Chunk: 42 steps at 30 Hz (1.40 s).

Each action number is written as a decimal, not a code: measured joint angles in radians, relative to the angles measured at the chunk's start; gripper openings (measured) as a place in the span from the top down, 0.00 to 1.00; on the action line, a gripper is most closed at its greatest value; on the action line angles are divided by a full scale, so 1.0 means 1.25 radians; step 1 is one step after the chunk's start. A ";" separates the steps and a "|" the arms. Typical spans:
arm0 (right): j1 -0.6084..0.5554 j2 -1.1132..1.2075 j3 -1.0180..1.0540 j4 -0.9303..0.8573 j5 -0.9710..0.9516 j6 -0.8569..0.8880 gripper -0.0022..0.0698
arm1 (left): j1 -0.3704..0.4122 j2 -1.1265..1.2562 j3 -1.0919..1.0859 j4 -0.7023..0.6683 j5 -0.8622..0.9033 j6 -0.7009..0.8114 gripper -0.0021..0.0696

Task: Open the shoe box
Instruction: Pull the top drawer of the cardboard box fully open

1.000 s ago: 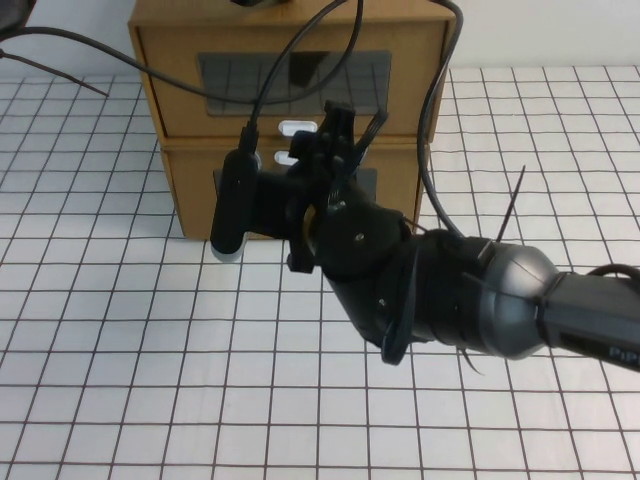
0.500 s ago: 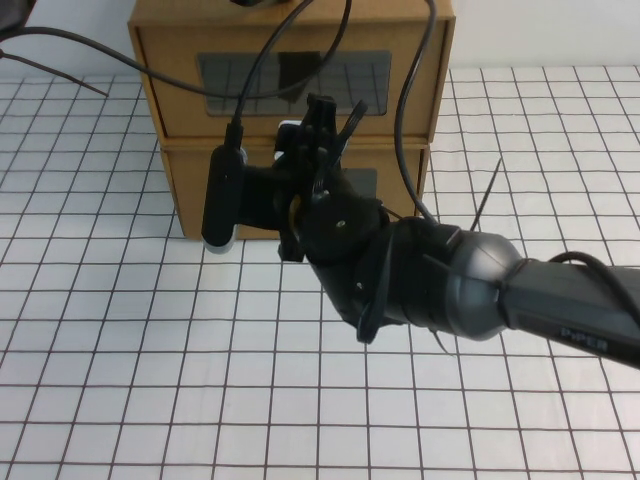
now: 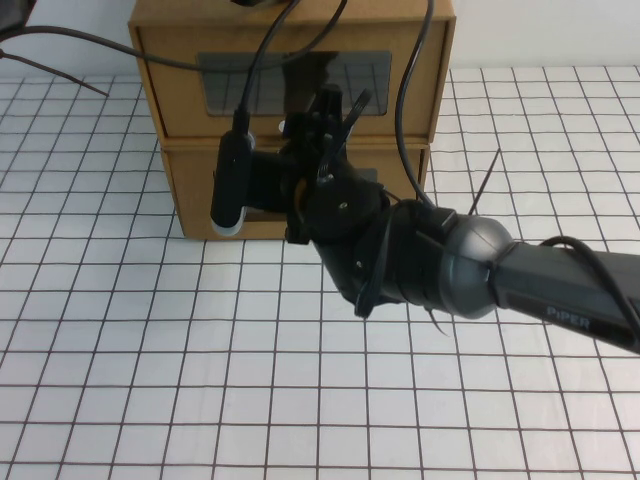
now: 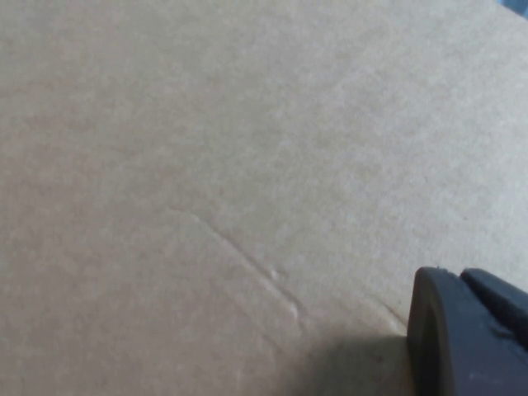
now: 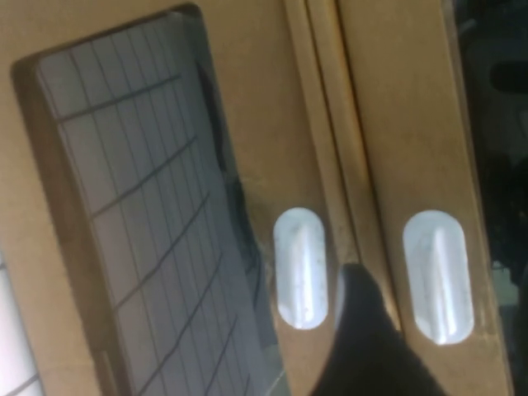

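Pushed farther in against the cardboard front over the last second, going by the right gripper [image 3: 322, 118], and now covering most of the white oval tabs [image 5: 299, 268] that were plain to see from above a second ago. Reaches in from the right on a thick dark right arm [image 3: 440, 265], with the wrist camera [image 3: 230, 185] jutting out to the left. Stands with jaws apart and nothing clamped between them. Puts one dark fingertip [image 5: 367, 318] right at the seam between the two boxes, between the white oval tabs, one tab on each box front. Finds the upper shoe box [image 3: 165, 60] stacked squarely on the lower shoe box [image 3: 190, 195] at the far middle of the gridded table [image 3: 150, 380], both of brown cardboard and both shut, with a dark window [image 3: 225, 75] set in the upper front. Shows black cables [image 3: 415, 90] looping down across the box fronts to the arm. Places the left gripper [image 4: 470, 330] close against plain brown cardboard [image 4: 206, 165], out of the high view; cannot tell whether apart or together
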 joint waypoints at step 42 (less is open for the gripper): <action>-0.031 0.050 -0.053 -0.018 -0.060 -0.004 0.53 | 0.000 0.000 0.000 0.000 0.001 0.000 0.97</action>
